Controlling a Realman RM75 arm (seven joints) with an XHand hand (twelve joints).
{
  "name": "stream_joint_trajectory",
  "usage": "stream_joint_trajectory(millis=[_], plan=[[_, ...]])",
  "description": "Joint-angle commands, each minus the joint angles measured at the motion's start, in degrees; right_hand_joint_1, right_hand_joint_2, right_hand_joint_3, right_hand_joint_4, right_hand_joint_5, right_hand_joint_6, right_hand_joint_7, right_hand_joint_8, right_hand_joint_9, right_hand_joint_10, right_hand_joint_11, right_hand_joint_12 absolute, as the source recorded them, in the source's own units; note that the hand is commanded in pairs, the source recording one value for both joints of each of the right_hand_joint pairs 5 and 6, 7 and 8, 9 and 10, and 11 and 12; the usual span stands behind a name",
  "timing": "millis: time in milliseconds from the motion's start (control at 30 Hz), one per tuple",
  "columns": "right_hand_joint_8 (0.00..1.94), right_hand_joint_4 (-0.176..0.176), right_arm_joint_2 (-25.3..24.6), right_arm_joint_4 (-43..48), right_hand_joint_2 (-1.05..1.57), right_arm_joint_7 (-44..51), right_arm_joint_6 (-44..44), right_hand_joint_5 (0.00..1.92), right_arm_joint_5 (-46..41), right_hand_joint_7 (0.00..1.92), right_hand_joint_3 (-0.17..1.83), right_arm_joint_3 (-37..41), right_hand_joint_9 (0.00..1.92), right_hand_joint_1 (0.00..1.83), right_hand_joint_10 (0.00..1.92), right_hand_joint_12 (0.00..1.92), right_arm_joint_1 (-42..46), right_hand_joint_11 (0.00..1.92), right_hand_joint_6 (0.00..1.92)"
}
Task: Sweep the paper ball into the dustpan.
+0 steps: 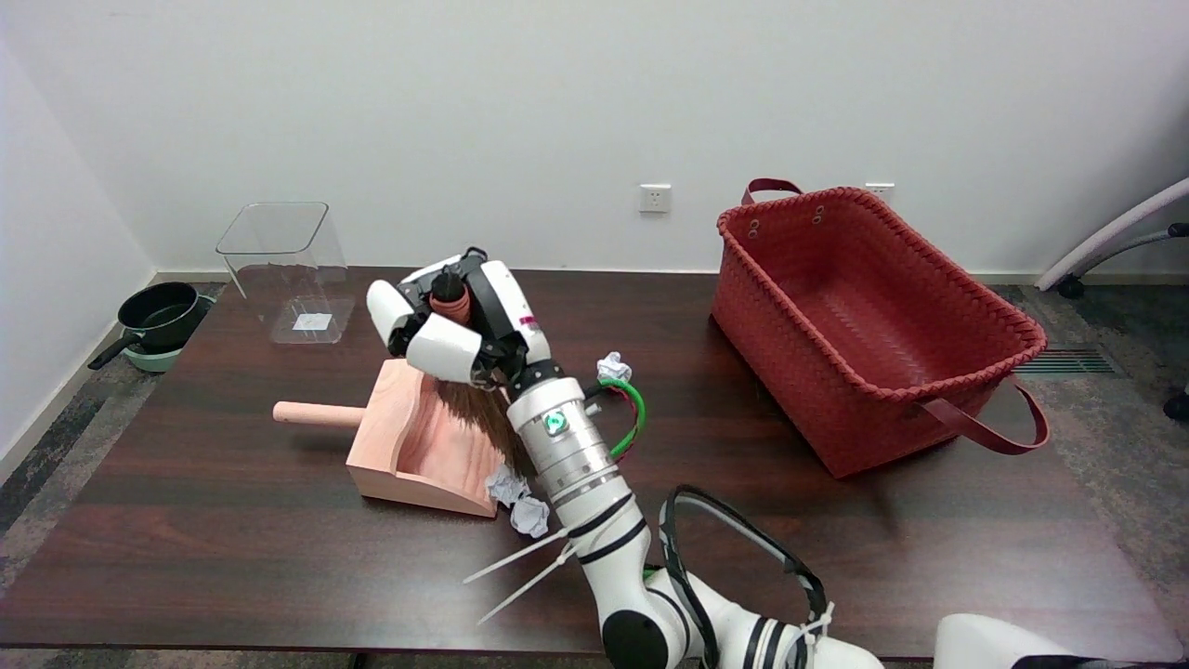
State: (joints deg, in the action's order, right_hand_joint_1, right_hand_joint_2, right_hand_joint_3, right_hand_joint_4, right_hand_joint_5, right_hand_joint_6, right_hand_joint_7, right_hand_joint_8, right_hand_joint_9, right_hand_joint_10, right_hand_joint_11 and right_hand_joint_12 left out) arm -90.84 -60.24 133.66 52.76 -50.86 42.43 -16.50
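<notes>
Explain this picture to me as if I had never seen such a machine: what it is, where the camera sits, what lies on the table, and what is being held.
This is a robot with white arms that end in black-and-white fingered hands. The one picture comes from a camera above the table's near side, looking down and across it. The right arm reaches in from the lower right, and its right hand grips the handle of a small brush, whose brown bristles point down into a wooden dustpan. Crumpled paper balls lie on the dark table at the dustpan's open edge, and another scrap of paper lies just behind the arm. Farther off stand a red woven basket and a clear plastic container. A black pan sits on the floor beside the table.
</notes>
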Motion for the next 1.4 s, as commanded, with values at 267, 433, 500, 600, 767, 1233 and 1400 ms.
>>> stream_joint_trajectory(millis=[267, 433, 500, 600, 767, 1233, 1400], plan=[[1.92, 0.000, 2.5, -19.0, 1.56, 0.2, 5.4, 1.92, 13.5, 1.92, 1.10, 16.3, 1.92, 0.84, 1.92, 1.92, 9.5, 1.92, 1.92], [1.92, 0.000, 1.2, -20.6, 1.57, 0.3, 5.8, 1.92, 17.7, 1.92, 1.10, 20.6, 1.92, 0.84, 1.92, 1.92, 10.8, 1.92, 1.92], [1.92, 0.000, -0.2, -20.1, 1.57, 0.3, 6.8, 1.92, 18.3, 1.92, 1.09, 21.9, 1.92, 0.85, 1.92, 1.92, 11.7, 1.92, 1.92], [1.92, 0.000, -3.1, -18.4, 1.57, 0.4, 10.4, 1.92, 22.8, 1.92, 1.08, 26.1, 1.92, 0.85, 1.92, 1.92, 13.5, 1.92, 1.92], [1.92, 0.000, -8.2, -16.8, 1.57, 0.4, 10.6, 1.92, 27.9, 1.92, 1.08, 31.3, 1.92, 0.86, 1.92, 1.92, 16.4, 1.92, 1.92], [1.92, 0.000, -9.7, 1.4, 1.57, 0.4, 21.1, 1.92, 19.8, 1.92, 1.13, 33.1, 1.92, 0.86, 1.92, 1.92, 13.4, 1.92, 1.92], [1.92, 0.000, -8.0, 8.0, 1.57, 0.4, 20.8, 1.92, 17.4, 1.92, 1.14, 33.4, 1.92, 0.87, 1.92, 1.92, 9.7, 1.92, 1.92]])
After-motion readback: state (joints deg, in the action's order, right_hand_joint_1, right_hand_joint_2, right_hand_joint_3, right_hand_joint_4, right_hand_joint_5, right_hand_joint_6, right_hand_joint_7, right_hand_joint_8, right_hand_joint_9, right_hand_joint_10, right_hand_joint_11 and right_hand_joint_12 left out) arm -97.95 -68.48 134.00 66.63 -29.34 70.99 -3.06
